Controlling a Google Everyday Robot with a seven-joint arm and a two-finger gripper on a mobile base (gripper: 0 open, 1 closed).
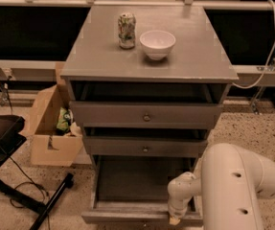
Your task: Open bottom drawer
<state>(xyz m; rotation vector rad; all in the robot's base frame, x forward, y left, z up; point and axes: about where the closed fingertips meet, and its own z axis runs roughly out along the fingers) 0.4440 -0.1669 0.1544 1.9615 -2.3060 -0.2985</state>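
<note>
1. Whether the gripper (174,219) is open or closed, you cannot tell from this camera view. Only a pale tan tip shows, at the end of the bulky white robot arm (233,186). You also cannot tell whether it has hold of anything.
2. You will find the gripper at the bottom edge of the view, right of centre. It sits at the top rim of the front panel of the bottom drawer (137,181), touching it or just above it.
3. That lowest grey wooden drawer stands open. Its front is well forward of the two drawers above, and its deep grey inside shows bare.
4. Above it, the middle grey drawer (113,146) and the top grey drawer (108,115) each carry one small round central knob. Each has a dark gap over its front.
5. On the flat top of the grey wooden cabinet (94,56) stand a green-and-white patterned drink can (126,30) and a round white bowl (157,44). They are just beside each other, the can upright on the left.
6. To the left of the cabinet, an open brown cardboard box (46,143) sits on the speckled floor (252,128), with something green inside.
7. Further left, you see a black stand (3,133) with a leg running toward the cabinet.
8. On the right, a white cable (266,56) hangs down behind the cabinet.
</note>
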